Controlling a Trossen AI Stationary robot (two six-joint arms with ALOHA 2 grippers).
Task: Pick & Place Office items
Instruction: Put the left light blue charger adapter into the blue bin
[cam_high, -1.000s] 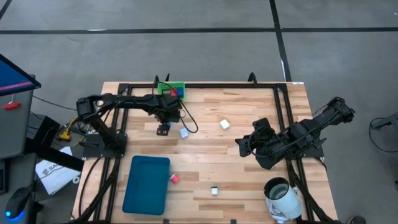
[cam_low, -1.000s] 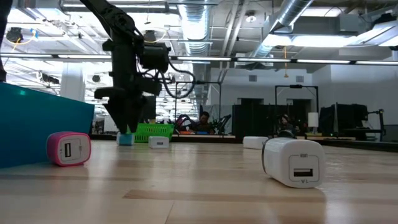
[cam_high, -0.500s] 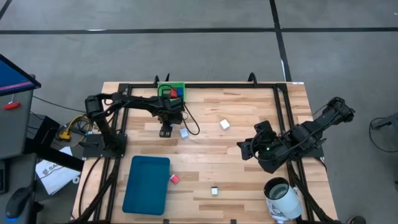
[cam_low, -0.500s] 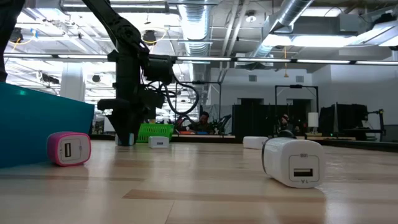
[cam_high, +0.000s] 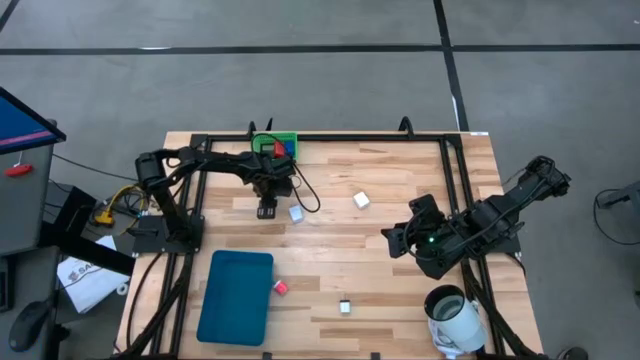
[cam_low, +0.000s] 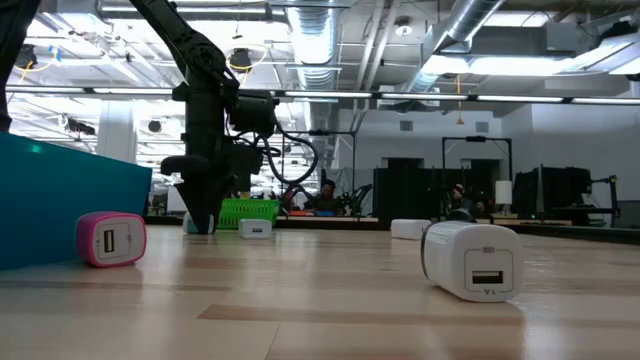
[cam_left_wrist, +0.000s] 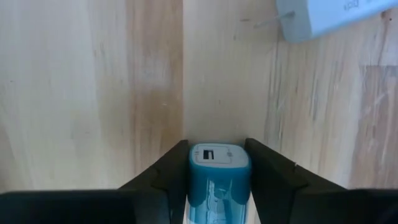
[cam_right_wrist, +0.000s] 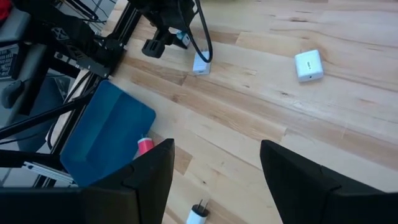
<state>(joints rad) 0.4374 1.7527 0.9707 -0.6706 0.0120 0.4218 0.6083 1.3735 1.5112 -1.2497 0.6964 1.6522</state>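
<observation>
A cyan cube-like piece (cam_left_wrist: 219, 180) stands on the wooden table near its far left. My left gripper (cam_high: 265, 209) points straight down over it and is shut on it. In the high view the gripper hides the piece. A white piece (cam_high: 296, 213) lies just to the right of that gripper. My right gripper (cam_high: 392, 240) hangs open above the table's right half, slanting down, with nothing between its fingers (cam_right_wrist: 149, 180). Farther off lie a white cube (cam_high: 361, 200), a pink piece (cam_high: 281, 287) and a small white piece (cam_high: 345, 306). My left gripper pinches the cyan piece by two opposite sides (cam_left_wrist: 193, 186), one finger (cam_left_wrist: 168, 180) on each. The fingers come from above, pointing down. The piece stands on the table between them, its face with the slot turned up toward the gripper.
A green bin (cam_high: 275, 145) with a red and a blue piece stands at the far edge behind my left gripper. A teal tray (cam_high: 236, 296) lies near left, and a large white mug (cam_high: 455, 318) at the near right corner. Black frame rails run along the table's sides.
My left gripper has sunk straight down to the table over the cyan piece, and its fingers have closed in on the piece's sides. The piece has stayed where it was.
</observation>
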